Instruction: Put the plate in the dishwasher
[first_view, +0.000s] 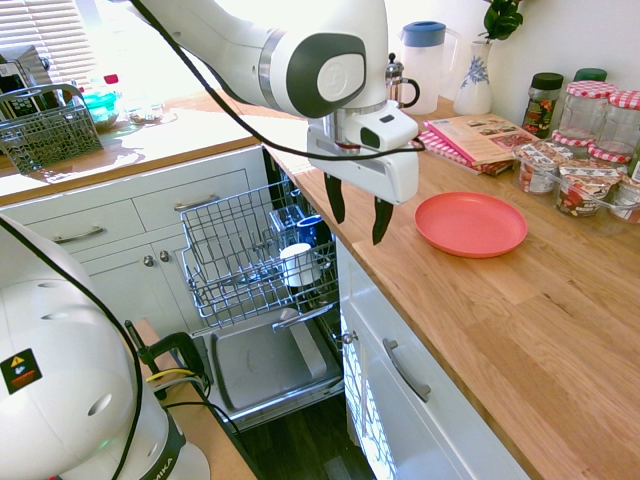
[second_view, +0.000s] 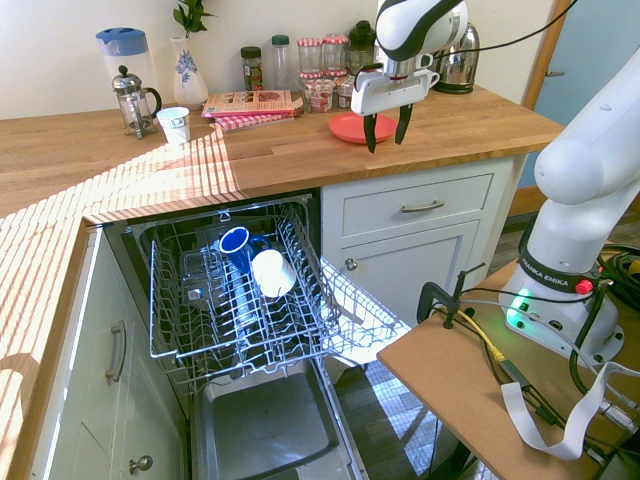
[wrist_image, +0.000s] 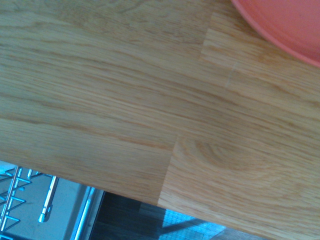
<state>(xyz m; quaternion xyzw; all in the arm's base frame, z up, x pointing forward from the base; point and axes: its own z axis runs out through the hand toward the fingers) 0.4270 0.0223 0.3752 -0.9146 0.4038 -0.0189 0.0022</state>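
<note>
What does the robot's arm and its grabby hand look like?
The arm is shiny white and rounded, with dark grey oval covers and a black cable running along it. Near its base is a dark band with pale lettering. The gripper has a white, boxy body and two black fingers that narrow to pointy tips.

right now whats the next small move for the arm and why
Probably shift the open gripper over the near rim of the plate, since it hangs above the counter's edge while the plate lies flat, ungrasped, further in.
</note>
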